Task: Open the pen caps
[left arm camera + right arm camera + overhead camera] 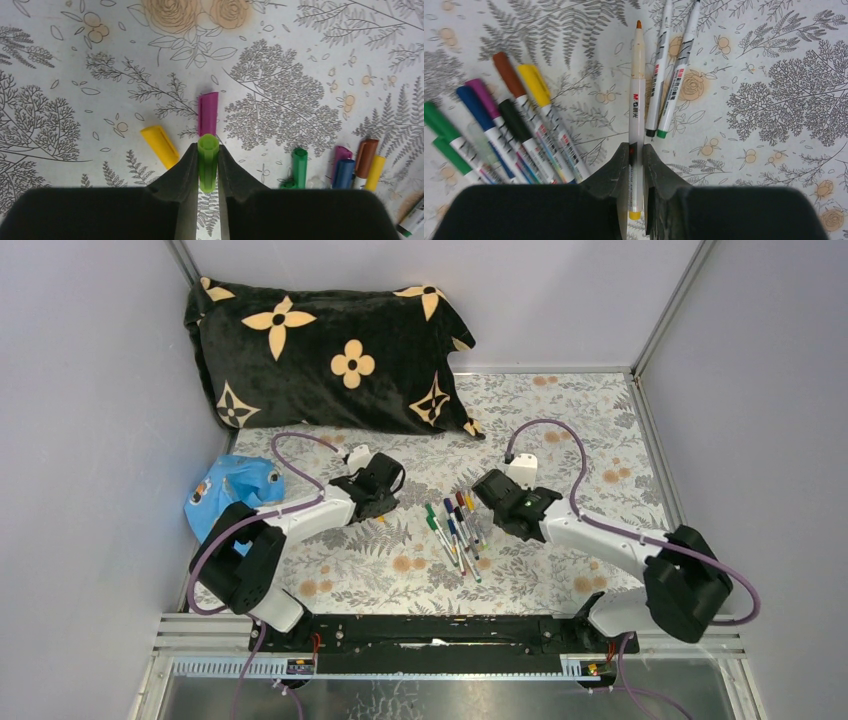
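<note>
My left gripper (208, 148) is shut on a light green pen cap (208, 165), held just above the patterned mat. A yellow cap (159, 146) and a magenta cap (208, 113) lie loose on the mat just ahead of it. My right gripper (636, 148) is shut on an uncapped pen (637, 95) with a white barrel, an orange tip and a yellow rear end. Two more uncapped pens (663, 75) lie to its right. Several capped pens (509, 115) lie in a row to its left. In the top view the pens (455, 530) lie between the left gripper (380, 502) and the right gripper (495, 502).
A black pillow with tan flowers (320, 350) lies at the back left. A blue cloth item (228, 490) sits by the left wall, beside the left arm. Grey walls close in the floral mat (560, 420) on three sides.
</note>
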Robot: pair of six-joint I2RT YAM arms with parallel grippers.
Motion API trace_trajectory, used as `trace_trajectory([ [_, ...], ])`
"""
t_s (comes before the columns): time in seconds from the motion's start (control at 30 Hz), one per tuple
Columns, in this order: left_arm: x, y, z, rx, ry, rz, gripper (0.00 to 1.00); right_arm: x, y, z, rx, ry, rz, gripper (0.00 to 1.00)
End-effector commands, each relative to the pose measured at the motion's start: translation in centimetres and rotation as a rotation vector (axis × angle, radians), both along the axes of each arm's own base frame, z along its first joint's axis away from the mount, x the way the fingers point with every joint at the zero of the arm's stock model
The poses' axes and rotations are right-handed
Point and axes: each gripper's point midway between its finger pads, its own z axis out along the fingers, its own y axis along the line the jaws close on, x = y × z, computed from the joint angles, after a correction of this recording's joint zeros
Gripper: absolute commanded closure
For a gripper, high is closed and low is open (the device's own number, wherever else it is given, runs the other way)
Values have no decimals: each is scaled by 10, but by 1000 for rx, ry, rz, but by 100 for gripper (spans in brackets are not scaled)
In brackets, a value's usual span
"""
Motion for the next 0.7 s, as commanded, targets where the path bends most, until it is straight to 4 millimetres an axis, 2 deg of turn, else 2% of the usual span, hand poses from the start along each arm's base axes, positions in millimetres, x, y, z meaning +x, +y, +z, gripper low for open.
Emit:
trace_trajectory([
  [0.0, -5, 16, -12, 82, 11, 18, 77, 21, 0, -4, 10, -3, -35, 100],
  [0.13, -8, 20, -15, 88, 12, 22, 72, 30, -3, -18, 0, 23, -51, 100],
  [0.23, -8, 21, -14, 89, 8, 24, 61, 35, -5, -24, -12, 34, -59, 100],
  [0.37, -9, 21, -13, 87, 7, 25, 51, 42, -6, -33, -21, 51, -61, 100],
  [0.6, -8, 21, -5, 71, -13, 33, 51, 49, -7, -43, -46, 75, -69, 99],
  [0.67, -8, 20, -3, 62, -20, 31, 50, 50, -8, -46, -54, 83, -68, 93],
])
